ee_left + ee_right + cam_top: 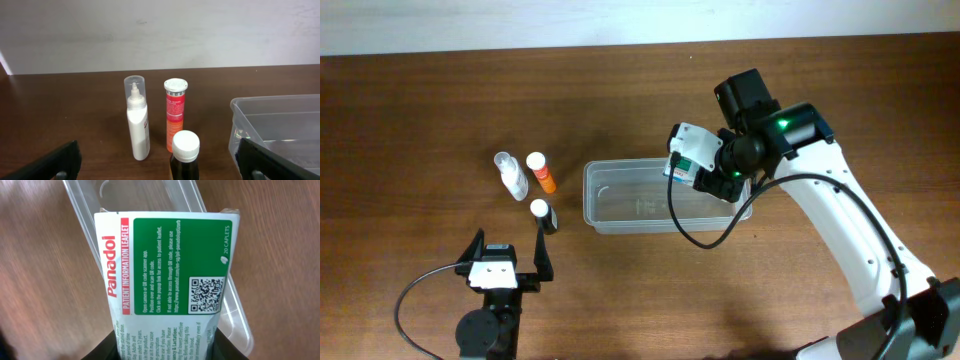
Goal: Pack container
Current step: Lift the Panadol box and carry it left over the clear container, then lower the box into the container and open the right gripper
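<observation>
Right gripper [167, 350]: jaws partly closed on the box [165, 265], gripping one end, with the printed face toward the wrist camera. I read the box as hanging over the right half of the container [605, 215], which lies open on the table [440, 90]. To place well, I would lower the box until it sits inside the container walls before widening the jaws. I would keep it clear of the rim and lay it flat against one end so floor space remains for the other items. Left gripper [165, 162]: jaws fully apart, holding nothing, positioned left of the container facing three bottles [525, 175], with the dark bottle [185, 160] nearest the fingers.
</observation>
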Motion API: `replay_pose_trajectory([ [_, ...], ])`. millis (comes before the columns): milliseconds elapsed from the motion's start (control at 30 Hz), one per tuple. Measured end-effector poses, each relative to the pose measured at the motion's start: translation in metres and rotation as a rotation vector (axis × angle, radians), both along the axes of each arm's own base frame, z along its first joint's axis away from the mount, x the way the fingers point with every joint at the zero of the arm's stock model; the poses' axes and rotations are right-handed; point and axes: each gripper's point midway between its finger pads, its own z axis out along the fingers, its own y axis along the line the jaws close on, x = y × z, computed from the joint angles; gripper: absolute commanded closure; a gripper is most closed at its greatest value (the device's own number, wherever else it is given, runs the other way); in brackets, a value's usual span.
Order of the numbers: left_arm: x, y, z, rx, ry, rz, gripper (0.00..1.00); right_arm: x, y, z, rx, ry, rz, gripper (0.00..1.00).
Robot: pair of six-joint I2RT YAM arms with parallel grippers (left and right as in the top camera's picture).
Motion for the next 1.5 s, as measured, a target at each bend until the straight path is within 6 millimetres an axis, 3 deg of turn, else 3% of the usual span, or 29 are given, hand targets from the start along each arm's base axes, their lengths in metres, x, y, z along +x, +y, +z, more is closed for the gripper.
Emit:
replay_pose_trajectory([
  [167,0.0,0.0,0.0,0.0,0.0,0.0,0.01,0.004,0.001,-0.016,-0.027,0.013,0.074,0.63],
  [400,0.0,0.0,0.0,0.0,0.0,0.0,0.01,0.01,0.002,-0.053,-0.07,0.082,0.142,0.62],
  [833,0.0,0.0,0.0,0.0,0.0,0.0,0.01,0.019,-0.005,-0.11,-0.166,0.181,0.16,0.62],
  [1033,0.0,0.0,0.0,0.0,0.0,0.0,0.01,0.02,-0.008,-0.126,-0.19,0.209,0.161,0.61],
  [1067,0.0,0.0,0.0,0.0,0.0,0.0,0.01,0.02,-0.008,-0.127,-0.193,0.209,0.161,0.59],
  [1133,0.0,0.0,0.0,0.0,0.0,0.0,0.01,0.021,-0.008,-0.129,-0.194,0.213,0.158,0.41],
  [1233,0.0,0.0,0.0,0.0,0.0,0.0,0.0,0.021,-0.009,-0.13,-0.197,0.211,0.161,0.33],
  [1500,0.0,0.0,0.0,0.0,0.0,0.0,0.01,0.021,-0.009,-0.13,-0.198,0.211,0.164,0.28],
])
